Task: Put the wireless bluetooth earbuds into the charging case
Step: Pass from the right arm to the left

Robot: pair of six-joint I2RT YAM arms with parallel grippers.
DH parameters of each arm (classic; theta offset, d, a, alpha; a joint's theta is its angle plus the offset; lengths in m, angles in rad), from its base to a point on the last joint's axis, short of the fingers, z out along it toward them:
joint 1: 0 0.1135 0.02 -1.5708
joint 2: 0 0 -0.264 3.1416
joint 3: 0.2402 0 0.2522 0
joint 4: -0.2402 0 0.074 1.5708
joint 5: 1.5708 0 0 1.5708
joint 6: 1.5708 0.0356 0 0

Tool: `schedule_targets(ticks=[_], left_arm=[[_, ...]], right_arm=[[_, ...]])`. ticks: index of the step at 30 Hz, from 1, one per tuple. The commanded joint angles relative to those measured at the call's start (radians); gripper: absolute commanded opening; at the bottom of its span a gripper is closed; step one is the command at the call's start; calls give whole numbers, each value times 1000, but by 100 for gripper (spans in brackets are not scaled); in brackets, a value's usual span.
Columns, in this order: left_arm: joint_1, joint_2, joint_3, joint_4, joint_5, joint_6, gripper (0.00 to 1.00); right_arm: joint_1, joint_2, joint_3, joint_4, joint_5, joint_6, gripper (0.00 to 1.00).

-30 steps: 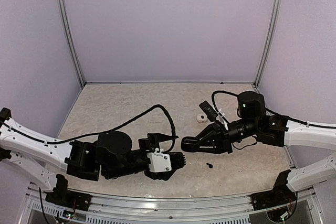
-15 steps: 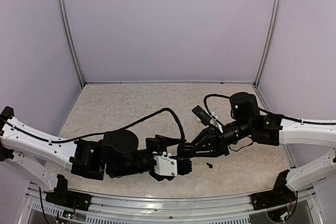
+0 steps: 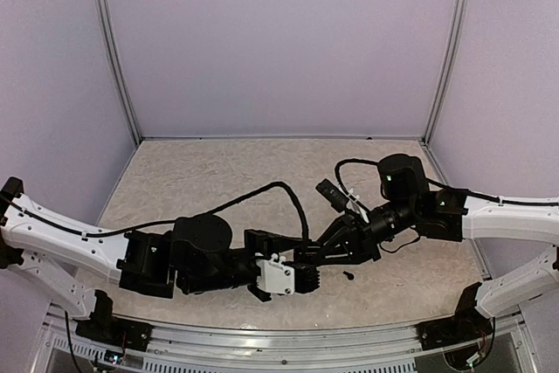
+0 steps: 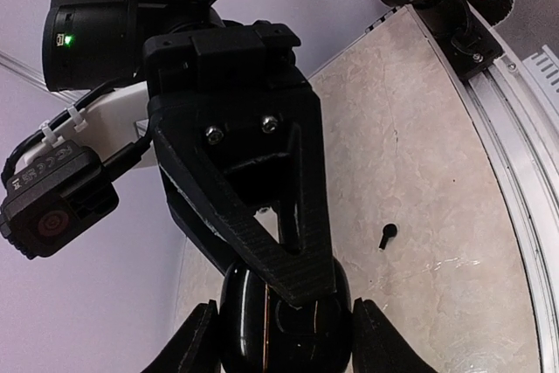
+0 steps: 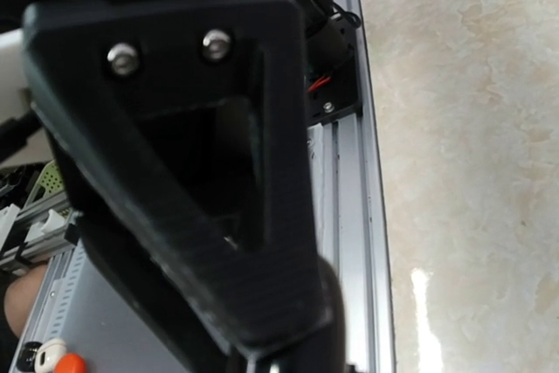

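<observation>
No earbud seated yet. One black earbud (image 4: 387, 235) is lying on the table (image 4: 419, 155), apart from the black charging case (image 4: 249, 325) that the right gripper (image 4: 297, 281) is pinching with its jaws narrow. The left gripper (image 4: 284, 355) is flanking the case, grip uncertain — a second ago its jaws were wider and the arms apart.

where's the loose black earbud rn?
Top view, centre-right: the black earbud lies loose on the table, just right of the left gripper and on the near side of the right gripper, touching neither.
</observation>
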Motion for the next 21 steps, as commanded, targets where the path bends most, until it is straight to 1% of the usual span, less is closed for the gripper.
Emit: schedule_targets(ticks=[1,3,4,6,8,12,19,21], left_arm=[[12,-13,21,26,2,-5,39],[12,-20,15,51,1,-16,38],[13,-23,11,67,-3,-23,37],[16,-30,0,105,-13,-33,36],[16,-36,-9,145,-27,-37,35],[11,-27,-16,199,-55,-36,34],[1,-2,-16,269,-99,-17,33],[0,4,-16,281,-112,-8,33]], right_arm=[[9,-11,38,2,-36,-11,26],[9,-21,33,16,-16,-1,41],[9,-29,27,17,-1,6,45],[7,-45,8,78,29,32,51],[6,-55,-18,135,54,66,53],[3,-59,-68,262,89,151,51],[2,-54,-119,425,150,261,38],[2,-63,-141,474,169,291,36]])
